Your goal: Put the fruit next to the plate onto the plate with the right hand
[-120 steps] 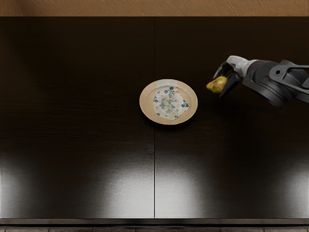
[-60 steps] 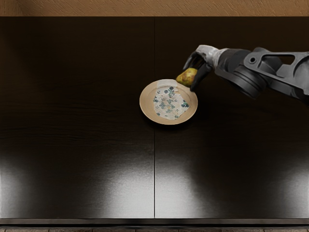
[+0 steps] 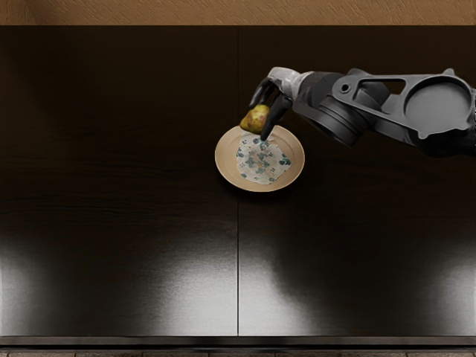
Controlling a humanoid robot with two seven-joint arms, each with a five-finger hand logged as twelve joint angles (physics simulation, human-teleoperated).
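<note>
A yellow-brown pear (image 3: 255,119) hangs in my right hand (image 3: 265,108), whose dark fingers are curled around it. The hand holds the fruit over the far rim of the plate (image 3: 225,152), a tan round dish with a blue-green speckled centre, lying mid-table. The fruit looks lifted off the dish, not resting on it. My right arm (image 3: 387,108) reaches in from the right edge. No left arm shows.
The dark glossy table (image 3: 119,223) has a seam running front to back through the middle. A tan wall strip (image 3: 223,11) borders its far edge.
My right hand has carried the pear leftward, from well right of the plate to above the plate's far rim. The arm has stretched further into view.
</note>
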